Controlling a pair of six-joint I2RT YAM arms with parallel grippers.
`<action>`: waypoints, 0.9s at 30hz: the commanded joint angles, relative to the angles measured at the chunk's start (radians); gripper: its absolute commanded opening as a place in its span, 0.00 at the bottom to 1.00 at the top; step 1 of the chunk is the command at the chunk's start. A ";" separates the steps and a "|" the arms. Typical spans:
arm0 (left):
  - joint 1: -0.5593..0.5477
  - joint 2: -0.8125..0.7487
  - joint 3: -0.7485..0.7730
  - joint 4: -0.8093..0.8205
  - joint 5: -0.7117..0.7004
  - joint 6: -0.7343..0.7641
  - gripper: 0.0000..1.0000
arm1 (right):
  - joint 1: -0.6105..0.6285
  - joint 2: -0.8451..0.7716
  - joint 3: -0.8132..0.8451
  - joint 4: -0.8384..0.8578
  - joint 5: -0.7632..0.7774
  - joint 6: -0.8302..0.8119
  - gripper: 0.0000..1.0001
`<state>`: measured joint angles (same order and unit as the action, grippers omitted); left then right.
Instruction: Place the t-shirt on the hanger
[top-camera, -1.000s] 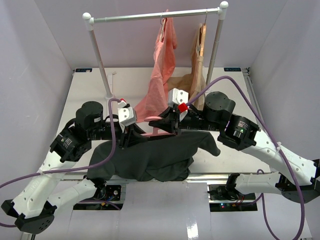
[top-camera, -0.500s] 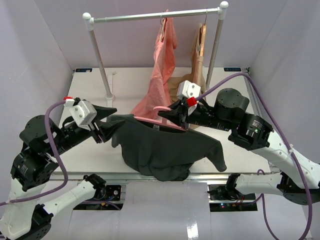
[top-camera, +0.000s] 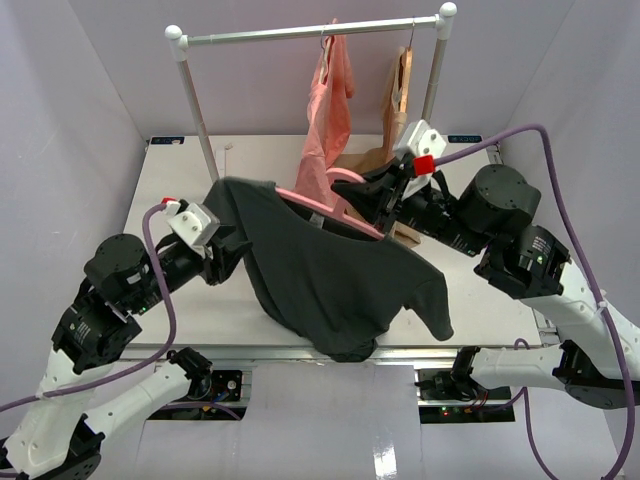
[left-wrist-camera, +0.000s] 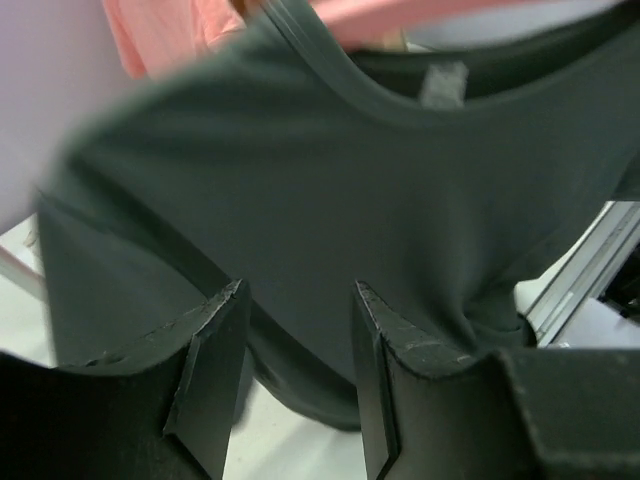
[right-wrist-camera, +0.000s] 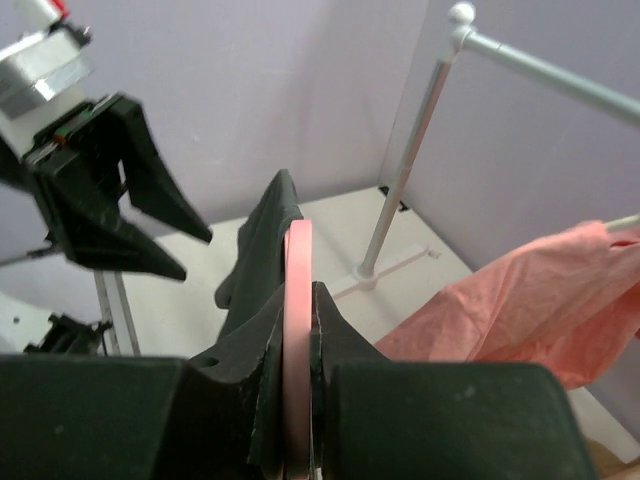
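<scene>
Right gripper (right-wrist-camera: 297, 310) is clamped narrow on the slim pink plastic hanger (right-wrist-camera: 298, 260); the wrist view shows both fingers pressed flat against the pink strip. It holds the hanger up in the air over the middle of the white table (top-camera: 180, 190), just in front of the rail.

Left gripper (left-wrist-camera: 297, 295) is about half open with nothing between the fingers. The wrist view shows only fabric beyond the tips.

Largest first:
- White-and-silver metal clothes rail (top-camera: 310, 30) stands at the back of the table. Two items hang on it: a salmon-pink garment (top-camera: 325, 150) and, to its right, a tan garment (top-camera: 362, 165) on a light wooden hanger (top-camera: 402, 75).
- Dark charcoal-grey t-shirt (top-camera: 330, 270) is on the pink hanger. The hanger runs through the neck opening, with pink showing across the collar.
  - One shoulder is stretched up and left. The other sleeve droops at lower right.
  - The body hangs down to the near table edge; I can't tell whether the hem touches the table.

Shirt vs grippers:
- Right gripper is above the collar, at the hook end of the hanger.
- Left gripper is just beside the shirt's left edge, below the raised shoulder, and isn't pinching the cloth. I can't tell whether the fingertips brush it.
</scene>
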<state>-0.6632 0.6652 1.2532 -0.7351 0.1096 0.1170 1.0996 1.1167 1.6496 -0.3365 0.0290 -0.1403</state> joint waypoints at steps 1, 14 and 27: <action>-0.003 -0.054 -0.004 0.093 0.117 -0.020 0.56 | -0.003 0.050 0.102 0.040 0.050 0.055 0.08; -0.003 0.011 0.092 0.045 0.021 0.041 0.61 | 0.000 0.011 -0.038 0.090 -0.077 0.070 0.08; -0.003 0.055 -0.033 0.129 0.290 -0.155 0.64 | -0.001 0.127 0.023 0.126 0.154 0.104 0.08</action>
<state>-0.6640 0.7013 1.2903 -0.6419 0.3239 0.1002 1.1001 1.1748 1.5829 -0.3136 0.0168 -0.0561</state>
